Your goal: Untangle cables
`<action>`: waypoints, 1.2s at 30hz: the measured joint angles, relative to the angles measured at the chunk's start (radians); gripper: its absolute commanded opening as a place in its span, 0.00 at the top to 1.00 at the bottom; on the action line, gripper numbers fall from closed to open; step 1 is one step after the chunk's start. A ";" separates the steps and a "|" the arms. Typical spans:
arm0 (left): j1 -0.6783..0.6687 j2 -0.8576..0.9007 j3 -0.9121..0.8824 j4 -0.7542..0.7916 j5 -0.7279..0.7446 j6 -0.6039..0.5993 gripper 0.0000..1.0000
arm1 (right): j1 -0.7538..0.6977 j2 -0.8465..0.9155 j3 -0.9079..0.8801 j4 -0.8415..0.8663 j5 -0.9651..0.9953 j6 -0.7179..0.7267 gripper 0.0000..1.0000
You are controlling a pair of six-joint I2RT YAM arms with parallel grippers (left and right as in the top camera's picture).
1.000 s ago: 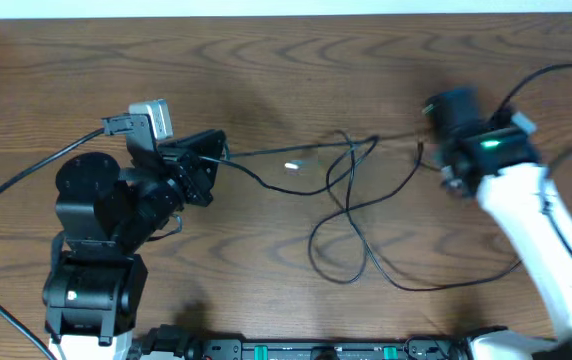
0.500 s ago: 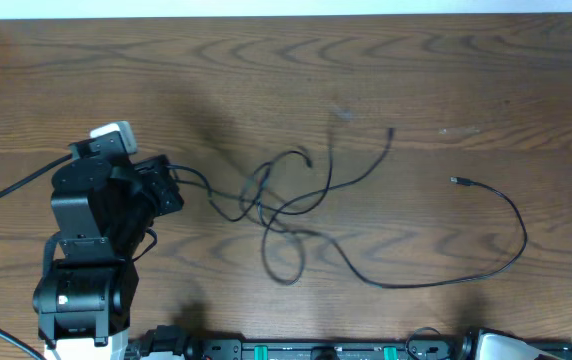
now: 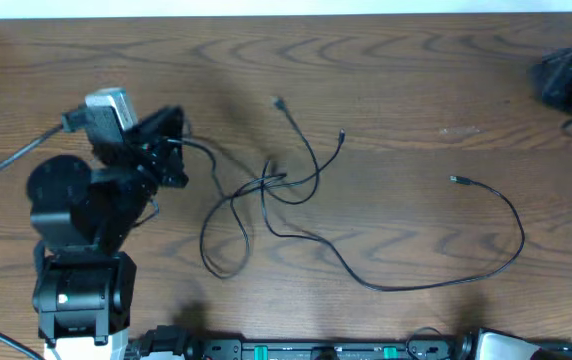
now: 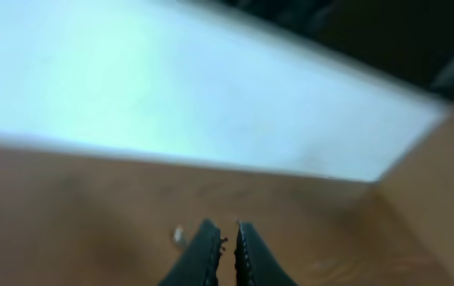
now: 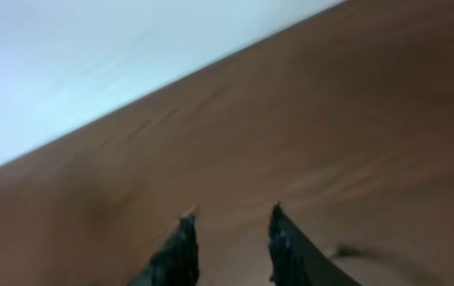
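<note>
The knot in the cables (image 3: 271, 182) lies at 4 o'clock from your left claw (image 4: 225, 230), clamped on one strand; the right claw (image 5: 232, 218), parted, sits far off at 2 o'clock.

Overhead: straight down on the whole table (image 3: 386, 60). Left wrist: high, close behind its fingers (image 4: 203, 258), facing across the table to a white wall (image 4: 171, 95). Right wrist: high, tilted, well above the table. Shared: table and white wall.

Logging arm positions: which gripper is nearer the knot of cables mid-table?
Left. The left gripper sits just left of the cables, one strand running to it; the right gripper is far off at the right edge of the table.
</note>
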 measured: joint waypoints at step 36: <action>0.000 -0.002 0.001 0.344 0.199 -0.130 0.92 | 1.036 0.028 -0.511 0.257 -0.138 -0.013 0.34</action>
